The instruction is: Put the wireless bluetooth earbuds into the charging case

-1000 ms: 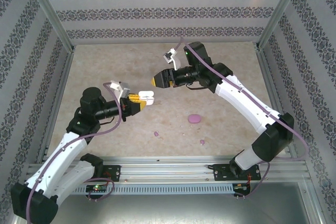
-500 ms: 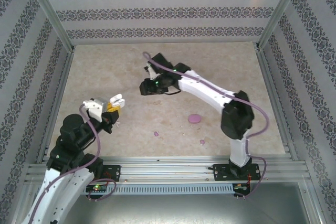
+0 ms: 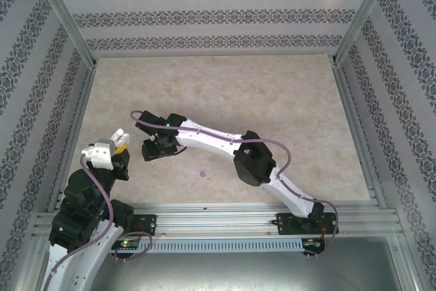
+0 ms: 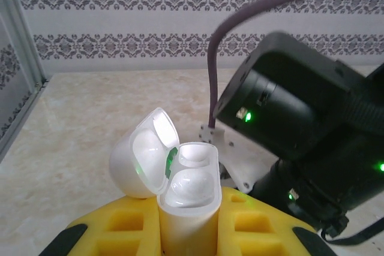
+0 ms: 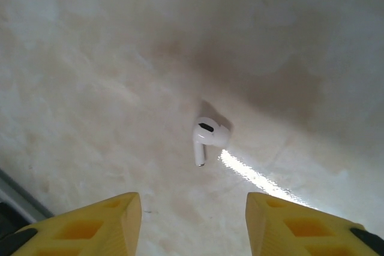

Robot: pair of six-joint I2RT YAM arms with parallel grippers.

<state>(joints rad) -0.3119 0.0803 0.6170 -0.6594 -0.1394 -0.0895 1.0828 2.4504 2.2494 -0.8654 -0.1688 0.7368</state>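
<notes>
My left gripper (image 3: pixel 117 141) is at the near left, shut on the white charging case (image 4: pixel 191 203), which stands upright between the yellow pads (image 4: pixel 123 227). The case's lid (image 4: pixel 143 155) is flipped open to the left; I cannot tell whether its wells hold anything. My right gripper (image 3: pixel 148 152) has reached across, just right of the left one. It hangs open (image 5: pixel 193 223) above the table, pointing down. A white earbud (image 5: pixel 209 136) lies on the marble ahead of its yellow fingers (image 5: pixel 84 226), untouched. A lilac earbud (image 3: pixel 201 174) lies further right.
The right arm (image 3: pixel 225 146) stretches across the near half of the table from its base (image 3: pixel 303 221). Its black wrist (image 4: pixel 300 118) is close behind the held case. A metal frame rail (image 3: pixel 75 134) runs along the left table edge.
The right arm has swung left and nearer across the table, ending beside the left gripper over the white earbud. The left arm has drawn back toward the near left with the case.
</notes>
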